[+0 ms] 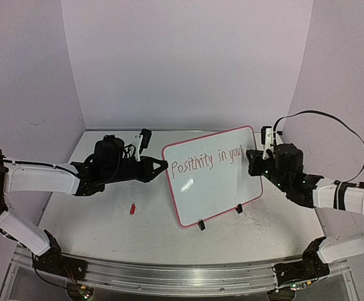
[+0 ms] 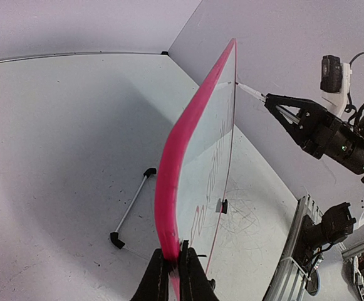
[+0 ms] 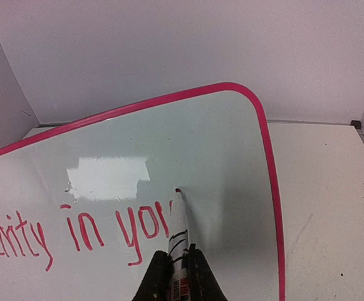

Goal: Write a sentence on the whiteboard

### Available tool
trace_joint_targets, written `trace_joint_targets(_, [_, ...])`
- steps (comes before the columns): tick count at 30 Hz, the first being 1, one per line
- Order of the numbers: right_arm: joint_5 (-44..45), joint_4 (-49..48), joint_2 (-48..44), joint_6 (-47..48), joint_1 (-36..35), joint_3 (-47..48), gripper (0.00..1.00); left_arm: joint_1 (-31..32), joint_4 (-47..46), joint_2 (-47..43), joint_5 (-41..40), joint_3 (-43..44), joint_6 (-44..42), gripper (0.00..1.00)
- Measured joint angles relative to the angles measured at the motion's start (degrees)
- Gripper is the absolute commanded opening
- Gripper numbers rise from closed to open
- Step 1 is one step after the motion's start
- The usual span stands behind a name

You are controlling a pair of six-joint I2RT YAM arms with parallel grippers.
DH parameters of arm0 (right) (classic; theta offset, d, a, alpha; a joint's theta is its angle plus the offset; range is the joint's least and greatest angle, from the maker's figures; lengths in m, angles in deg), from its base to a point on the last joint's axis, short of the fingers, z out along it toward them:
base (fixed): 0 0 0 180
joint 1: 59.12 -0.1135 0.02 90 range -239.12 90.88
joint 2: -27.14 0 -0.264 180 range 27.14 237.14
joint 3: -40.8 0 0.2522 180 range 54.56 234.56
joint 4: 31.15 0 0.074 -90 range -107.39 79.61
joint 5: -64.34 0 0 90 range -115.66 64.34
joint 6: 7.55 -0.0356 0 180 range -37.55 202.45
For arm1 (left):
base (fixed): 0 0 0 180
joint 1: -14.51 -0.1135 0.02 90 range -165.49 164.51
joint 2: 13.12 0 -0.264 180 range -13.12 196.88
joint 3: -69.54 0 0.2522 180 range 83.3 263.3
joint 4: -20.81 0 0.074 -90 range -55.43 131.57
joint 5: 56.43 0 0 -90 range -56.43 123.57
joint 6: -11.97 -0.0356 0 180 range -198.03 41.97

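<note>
The whiteboard [image 1: 216, 191], pink-framed, stands tilted at mid-table. Red lettering, the sentence [image 1: 205, 162], reads "Positivity in you" along its top. My left gripper [image 1: 164, 165] is shut on the board's left edge; in the left wrist view the pink frame [image 2: 168, 182] runs up from between its fingers [image 2: 174, 266]. My right gripper [image 3: 178, 266] is shut on a white marker [image 3: 180, 226]. The marker's red tip touches the board just right of "yo" in the lettering [image 3: 106, 229]. The left wrist view shows that marker [image 2: 250, 92] meeting the board's far upper corner.
A small red cap [image 1: 132, 209] lies on the table left of the board. Two black clip feet [image 1: 201, 225] [image 1: 239, 209] hold the board's lower edge. A thin rod with black ends [image 2: 130, 209] lies behind the board. A metal rail [image 1: 169, 273] runs along the near edge.
</note>
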Motion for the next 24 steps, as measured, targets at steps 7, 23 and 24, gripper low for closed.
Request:
trace_joint_targets(7, [0.0, -0.4, 1.0, 0.1, 0.1, 0.0, 0.0, 0.0, 0.0, 0.0, 0.0, 0.0, 0.0, 0.0])
trace_joint_targets(23, [0.0, -0.8, 0.5, -0.3, 0.2, -1.7, 0.0, 0.0, 0.0, 0.0, 0.0, 0.0, 0.0, 0.0])
trace_joint_targets(24, [0.0, -0.6, 0.2, -0.4, 0.2, -2.0, 0.0, 0.0, 0.0, 0.0, 0.0, 0.0, 0.0, 0.0])
